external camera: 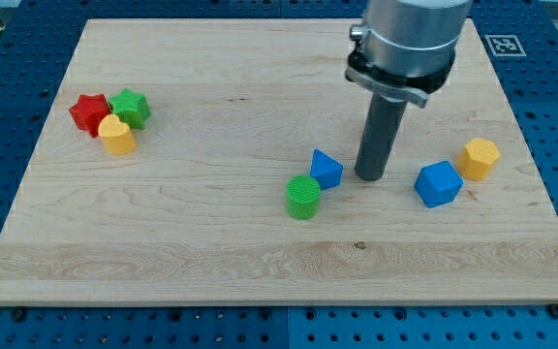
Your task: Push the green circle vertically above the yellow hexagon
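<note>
Standing upright on the wooden counter point(211, 242), the green circle point(303, 197) is a short, round cylinder with a ribbed top face of fine parallel lines and a smooth, bright green side wall. It sits a little to the view's right of the board's middle, toward the view's bottom half. Just beside it, up and to the view's right, is a blue triangular block point(325, 169); the two look to be touching or nearly so, and which it is cannot be told.

The yellow hexagon point(479, 158) lies well apart from the green circle, near the view's right edge of the counter. Just to its lower left, very close, sits a blue block point(439, 183) with a faceted, roughly pentagonal outline.

The arm carries no pincer, so there is nothing to be released or clenched; it ends in a dark rod coming down from a grey cylindrical housing at the view's top. My tip point(370, 176) rests on the counter between the blue triangular block and the blue faceted block, just to the view's right of the triangle and not touching the green circle.

Far off at the view's upper left, three blocks huddle together: a red star point(89, 111), a green star point(130, 107), and a yellow heart point(117, 135) just below them, all pressed close.
</note>
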Available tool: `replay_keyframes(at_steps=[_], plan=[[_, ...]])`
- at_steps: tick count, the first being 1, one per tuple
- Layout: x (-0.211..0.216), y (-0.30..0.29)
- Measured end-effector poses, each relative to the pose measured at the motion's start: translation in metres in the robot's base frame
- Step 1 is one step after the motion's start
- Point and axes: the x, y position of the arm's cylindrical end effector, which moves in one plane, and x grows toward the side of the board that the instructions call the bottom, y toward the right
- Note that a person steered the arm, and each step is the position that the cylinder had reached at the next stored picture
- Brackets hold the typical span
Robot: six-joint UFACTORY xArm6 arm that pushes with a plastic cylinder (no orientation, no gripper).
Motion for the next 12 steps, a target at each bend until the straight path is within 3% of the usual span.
replay_keyframes(at_steps=[1, 3, 4, 6, 8, 12], plan=[[0.004, 0.000], [0.073, -0.020], [0.071, -0.069], [0.056, -0.064], [0.032, -0.119], [0.017, -0.120]])
